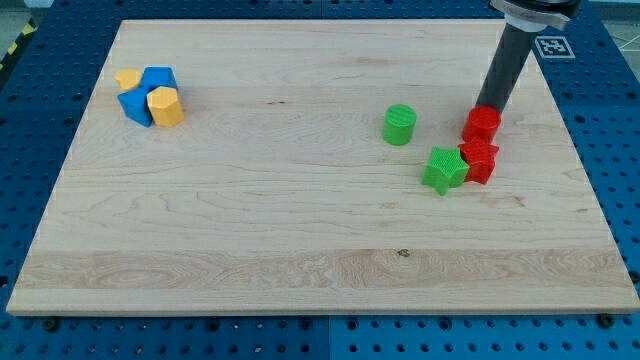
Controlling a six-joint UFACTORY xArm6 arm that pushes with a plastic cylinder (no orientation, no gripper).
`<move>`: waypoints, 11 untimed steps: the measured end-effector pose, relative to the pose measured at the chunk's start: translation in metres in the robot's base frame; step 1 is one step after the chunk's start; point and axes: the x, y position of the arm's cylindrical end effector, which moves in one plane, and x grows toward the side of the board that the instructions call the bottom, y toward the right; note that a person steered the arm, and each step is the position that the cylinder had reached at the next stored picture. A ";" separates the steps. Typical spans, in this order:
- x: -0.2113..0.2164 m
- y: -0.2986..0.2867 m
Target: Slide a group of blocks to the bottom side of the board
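My tip [487, 105] is at the view's right, touching the top side of a red block [482, 124]. Just below that block lies a second red block [480, 160], with a green star [444, 168] touching it on its left. A green cylinder [399, 124] stands apart, to the left of the upper red block. At the view's upper left is a tight cluster: a blue cube [158, 78], another blue block [134, 106], a yellow hexagonal block [166, 106] and a small yellow block [127, 79].
The wooden board [300, 270] lies on a blue perforated table [30, 110]. A black and white marker tag [553, 45] sits past the board's top right corner.
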 end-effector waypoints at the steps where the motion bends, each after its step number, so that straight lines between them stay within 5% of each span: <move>1: 0.005 0.028; 11: 0.018 -0.015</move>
